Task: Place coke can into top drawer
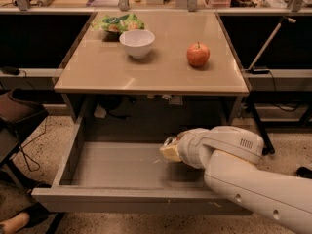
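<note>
We're looking over the whole station, and the tan table is filling the top of the shot. Below it the top drawer is standing pulled wide open, its grey floor showing bare across the left and middle. The white arm is reaching in from the lower right, over the front panel and down into the cavity.

Up on the tabletop, 1 white bowl is sitting toward the back left. Behind it a green bag is lying, and 1 red apple is resting well apart to the right (not our target, so ignore it).

Now the business end. The gripper is hanging inside the drawer, right of centre and low over the floor. The coke can is peeking out at its tip, with only a silver end and a hint of red showing. The fingers look to be clamped around it, with 1 yellowish pad pressing just beneath.

So, by my reading, we're sitting at the placing step, with the carry-in as good as done. The next move is calling for a release of the can. After that comes a clean withdrawal, without nudging the can or clipping the front panel.
</note>
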Tool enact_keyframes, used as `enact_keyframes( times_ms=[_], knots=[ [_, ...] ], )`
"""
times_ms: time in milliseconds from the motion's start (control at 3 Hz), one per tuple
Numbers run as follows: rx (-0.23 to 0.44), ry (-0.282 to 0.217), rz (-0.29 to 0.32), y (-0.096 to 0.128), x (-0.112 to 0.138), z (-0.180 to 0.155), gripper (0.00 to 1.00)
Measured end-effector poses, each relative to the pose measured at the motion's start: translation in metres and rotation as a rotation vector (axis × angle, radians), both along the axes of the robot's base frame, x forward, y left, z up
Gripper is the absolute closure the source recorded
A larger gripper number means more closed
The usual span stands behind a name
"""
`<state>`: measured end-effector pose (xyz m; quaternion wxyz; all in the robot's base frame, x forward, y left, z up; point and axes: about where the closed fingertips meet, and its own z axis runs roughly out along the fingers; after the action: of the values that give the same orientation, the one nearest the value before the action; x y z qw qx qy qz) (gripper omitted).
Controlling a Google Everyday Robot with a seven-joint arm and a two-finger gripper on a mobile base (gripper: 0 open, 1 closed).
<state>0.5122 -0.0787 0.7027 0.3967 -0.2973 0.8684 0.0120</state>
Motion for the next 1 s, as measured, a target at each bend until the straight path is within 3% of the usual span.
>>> enact_keyframes(
  times_ms=[333, 1000],
  knots=[
    [0.000, 0.000, 0.000, 0.0000, 0.0000, 0.0000, 0.82],
    [0.000, 0.000, 0.000, 0.0000, 0.0000, 0.0001, 0.35]
  ],
)
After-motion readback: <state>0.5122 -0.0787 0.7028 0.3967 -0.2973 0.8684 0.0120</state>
